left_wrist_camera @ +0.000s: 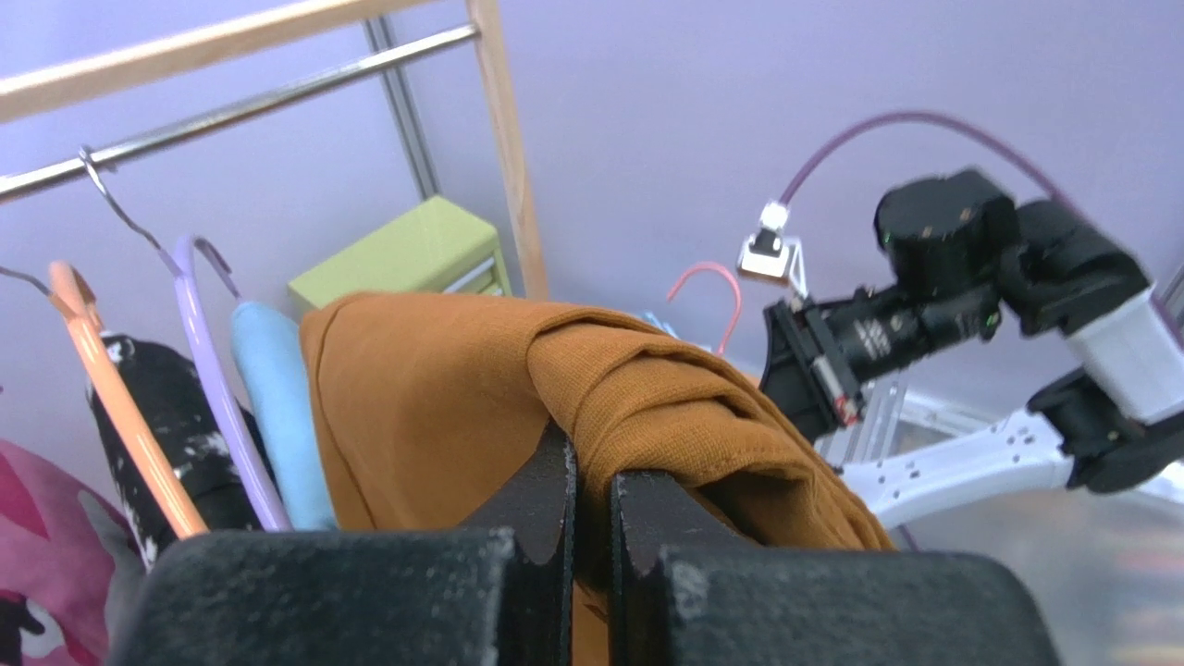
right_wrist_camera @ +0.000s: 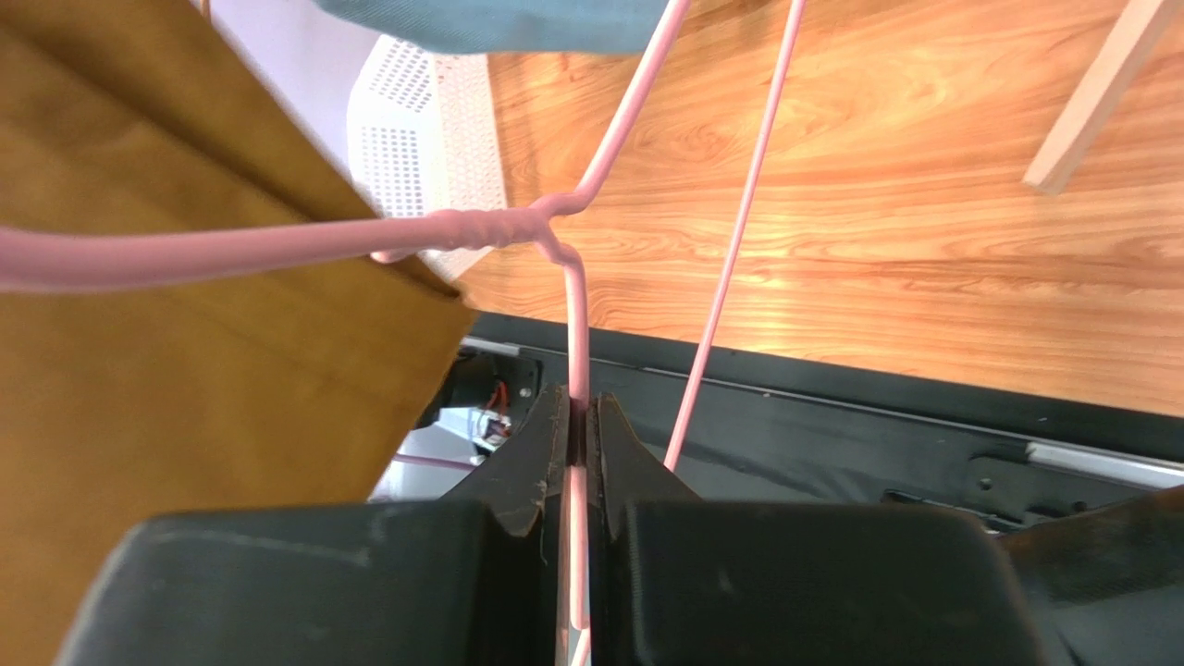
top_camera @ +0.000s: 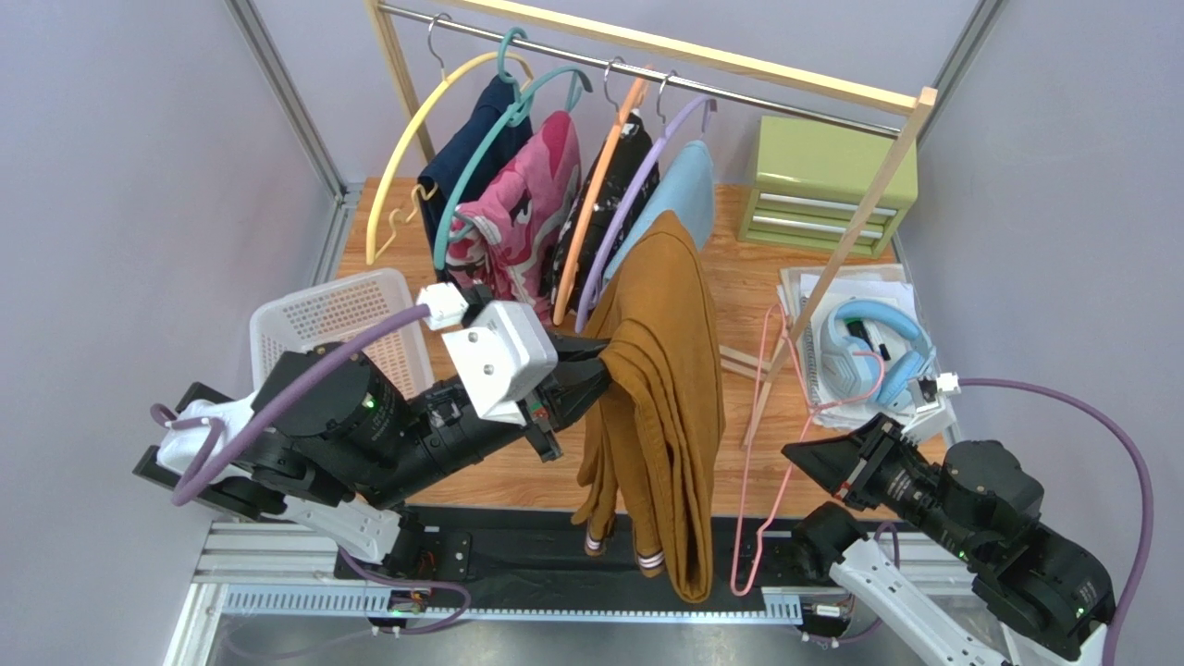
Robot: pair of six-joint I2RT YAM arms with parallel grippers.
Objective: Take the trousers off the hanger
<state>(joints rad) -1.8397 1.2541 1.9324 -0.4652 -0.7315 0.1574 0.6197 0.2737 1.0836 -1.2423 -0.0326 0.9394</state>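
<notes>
The mustard-brown trousers hang folded in mid-air in front of the rack. My left gripper is shut on their upper fold; in the left wrist view the fabric is pinched between the jaws of the gripper. The thin pink hanger hangs just right of the trousers. My right gripper is shut on its neck; in the right wrist view the gripper clamps the wire below the twist. The hanger's hook points left in that view. The hanger is clear of the trousers.
A wooden rack with a metal rail holds a purple hanger with a light blue garment, an orange hanger and a pink patterned garment. A white basket stands left; a green drawer box and blue headphones stand right.
</notes>
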